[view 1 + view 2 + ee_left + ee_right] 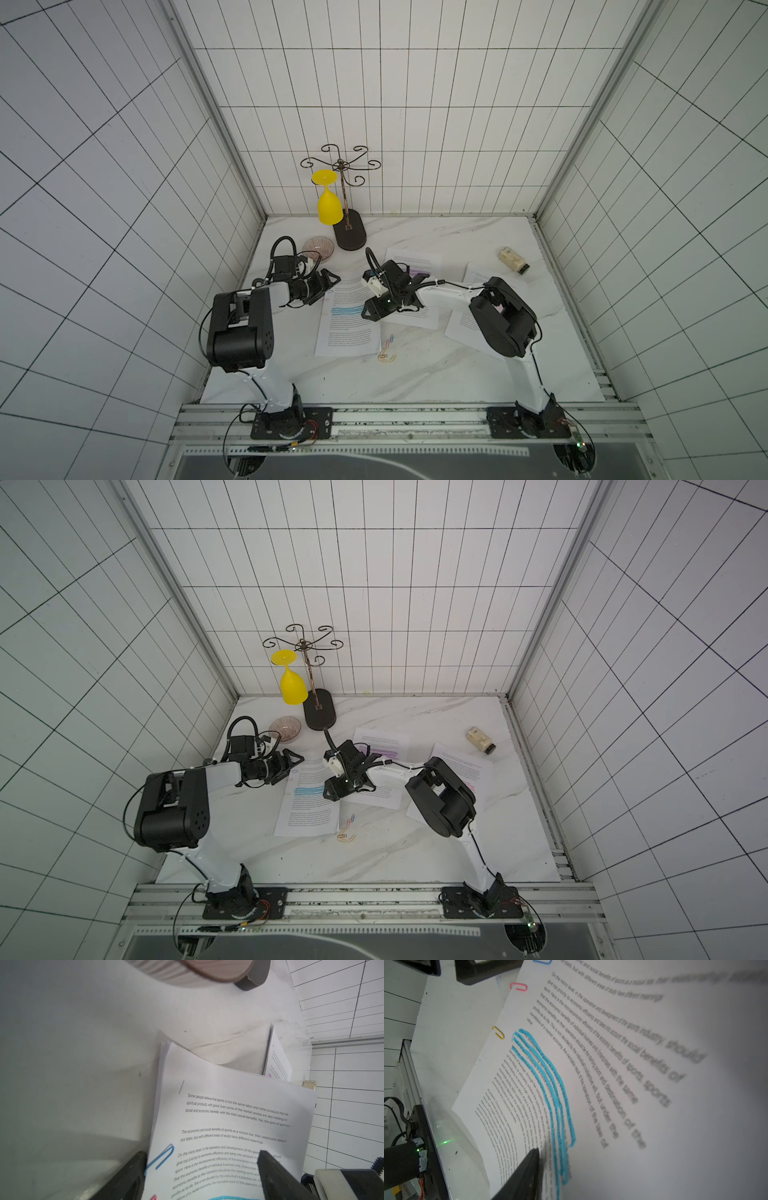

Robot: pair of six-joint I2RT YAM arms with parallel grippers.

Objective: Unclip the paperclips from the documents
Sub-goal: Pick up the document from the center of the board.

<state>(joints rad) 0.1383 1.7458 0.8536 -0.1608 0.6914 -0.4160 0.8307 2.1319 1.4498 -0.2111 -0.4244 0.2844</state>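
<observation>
Three documents lie on the marble table: one with a blue band [349, 328], one with a purple band [415, 264], and a third [473, 278] partly under my right arm. A blue paperclip [161, 1159], a pink paperclip [519, 987] and a gold paperclip [499, 1032] sit on the left edge of the blue-band document. My left gripper [199, 1176] is open at that edge, one finger beside the blue clip. My right gripper [374, 309] rests on the same document's right side. Only one of its fingers [527, 1172] shows, lying on the paper.
Several loose paperclips [386, 351] lie just off the blue-band document's near right corner. A ribbed bowl [318, 249] sits close behind my left gripper. A wire rack [349, 235] with a hanging yellow glass [329, 203] stands at the back. A small bottle [514, 259] lies at the back right.
</observation>
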